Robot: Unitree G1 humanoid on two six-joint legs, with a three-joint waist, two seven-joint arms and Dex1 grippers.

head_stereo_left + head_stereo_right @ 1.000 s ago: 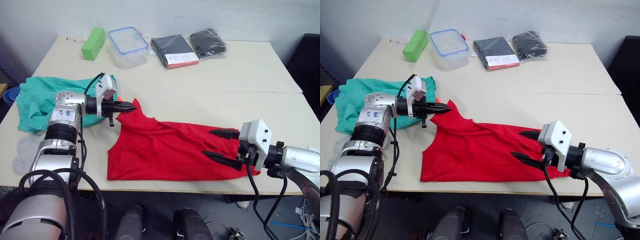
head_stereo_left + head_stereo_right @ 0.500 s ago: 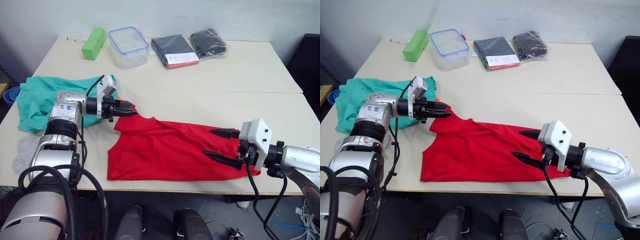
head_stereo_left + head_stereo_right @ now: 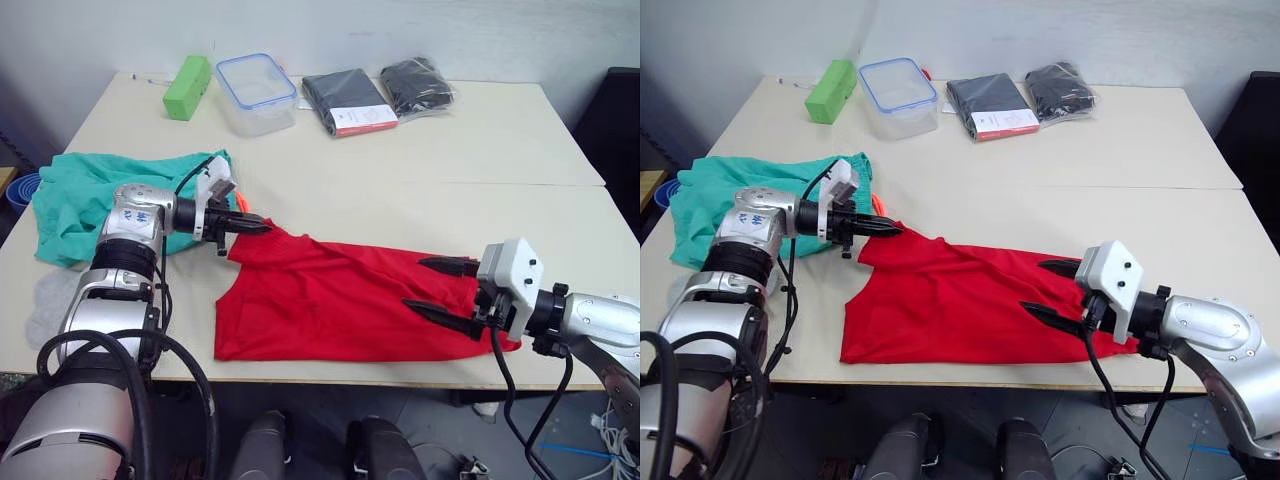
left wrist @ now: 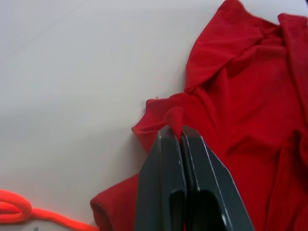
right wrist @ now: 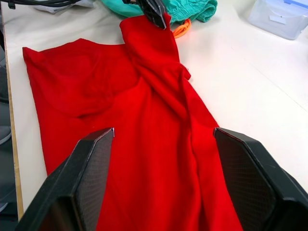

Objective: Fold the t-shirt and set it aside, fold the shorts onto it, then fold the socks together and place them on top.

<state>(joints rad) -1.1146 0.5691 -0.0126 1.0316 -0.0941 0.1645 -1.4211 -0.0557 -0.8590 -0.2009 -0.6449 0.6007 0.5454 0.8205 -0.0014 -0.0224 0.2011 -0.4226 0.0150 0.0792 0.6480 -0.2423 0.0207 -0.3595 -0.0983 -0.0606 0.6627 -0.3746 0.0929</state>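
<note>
Left gripper pinches the t-shirt corner — right gripper spread above it.

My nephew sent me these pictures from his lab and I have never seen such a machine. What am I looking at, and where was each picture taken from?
It is a humanoid robot with two arms, each ending in two black fingers. The two wide pictures come from cameras in its head, looking down over a table. The two close pictures come from cameras on its wrists. A red t-shirt lies spread on the table. The left gripper is shut on a pinch of its cloth; the right gripper is open over the other end. Beside the left arm lie teal shorts. At the far edge are a green block, a clear container and black packaged clothes.
</note>
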